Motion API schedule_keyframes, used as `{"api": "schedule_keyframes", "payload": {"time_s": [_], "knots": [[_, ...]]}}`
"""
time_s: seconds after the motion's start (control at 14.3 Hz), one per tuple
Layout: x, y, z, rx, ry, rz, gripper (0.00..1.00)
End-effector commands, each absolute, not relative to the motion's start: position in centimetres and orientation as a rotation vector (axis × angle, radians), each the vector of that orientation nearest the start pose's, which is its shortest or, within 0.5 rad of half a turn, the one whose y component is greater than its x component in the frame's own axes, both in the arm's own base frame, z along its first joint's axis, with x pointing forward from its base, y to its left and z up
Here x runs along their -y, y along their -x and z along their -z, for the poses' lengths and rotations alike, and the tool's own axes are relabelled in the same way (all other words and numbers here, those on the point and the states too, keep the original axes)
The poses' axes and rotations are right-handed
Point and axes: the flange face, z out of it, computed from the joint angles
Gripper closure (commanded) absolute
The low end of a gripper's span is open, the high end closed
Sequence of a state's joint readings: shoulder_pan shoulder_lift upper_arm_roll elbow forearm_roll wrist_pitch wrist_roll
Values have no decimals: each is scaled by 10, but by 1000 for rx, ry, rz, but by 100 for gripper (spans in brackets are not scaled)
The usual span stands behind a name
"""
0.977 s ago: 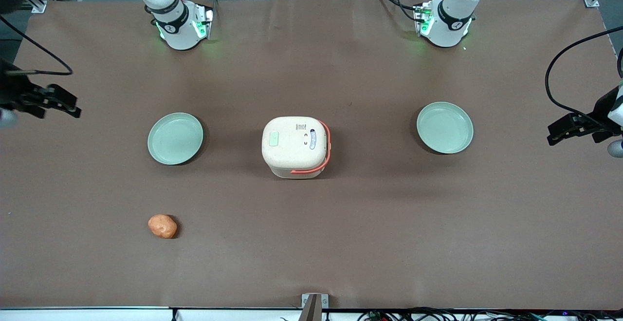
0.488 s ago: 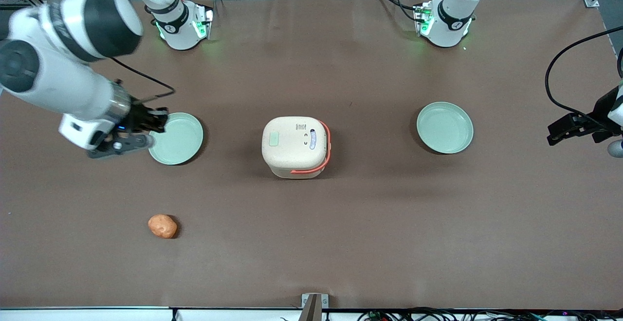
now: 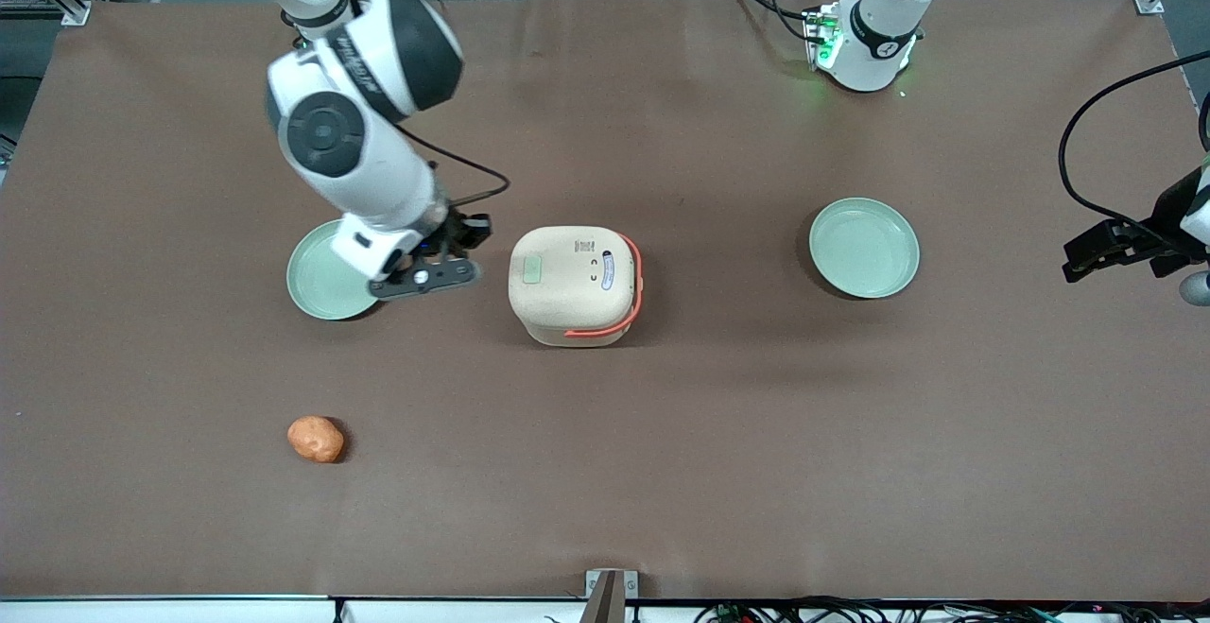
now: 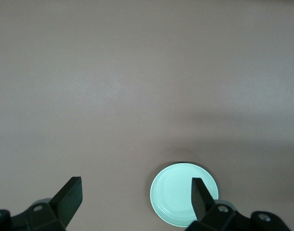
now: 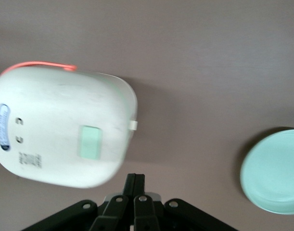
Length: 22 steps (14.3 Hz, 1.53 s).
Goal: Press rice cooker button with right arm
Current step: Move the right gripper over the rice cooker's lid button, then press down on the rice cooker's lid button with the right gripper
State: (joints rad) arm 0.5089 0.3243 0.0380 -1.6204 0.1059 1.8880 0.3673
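Note:
The cream-white rice cooker (image 3: 573,283) with an orange-red handle stands closed at the table's middle. A pale green button (image 3: 531,270) sits on its lid, toward the working arm's end. My right arm (image 3: 354,122) reaches in above the table. Its black gripper (image 3: 460,245) hangs beside the cooker, toward the working arm's end and apart from it. In the right wrist view the gripper (image 5: 135,180) is shut and empty, just off the cooker's (image 5: 60,130) edge, with the green button (image 5: 90,142) close by.
A round pale green plate (image 3: 321,285) lies partly under my arm; it also shows in the right wrist view (image 5: 276,172). A second green plate (image 3: 864,247) lies toward the parked arm's end. An orange-brown lump (image 3: 316,439) lies nearer the front camera.
My right arm has swung in from the table's end, past the green plate, and its gripper now hangs beside the cooker. The cooker has not moved.

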Motion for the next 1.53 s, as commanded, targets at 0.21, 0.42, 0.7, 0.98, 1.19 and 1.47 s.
{"api": "schedule_keyframes", "payload": {"time_s": [0.21, 0.42, 0.7, 0.98, 1.19, 1.47], "knots": [[-394, -540, -382, 143, 3008, -176, 100], [-399, -541, -371, 122, 3010, -175, 100], [-391, -547, -372, 103, 3010, -168, 100], [-394, -546, -366, 109, 3017, -172, 100], [-400, -546, -350, 117, 3019, -166, 100], [-400, -548, -340, 116, 3022, -170, 100]]}}
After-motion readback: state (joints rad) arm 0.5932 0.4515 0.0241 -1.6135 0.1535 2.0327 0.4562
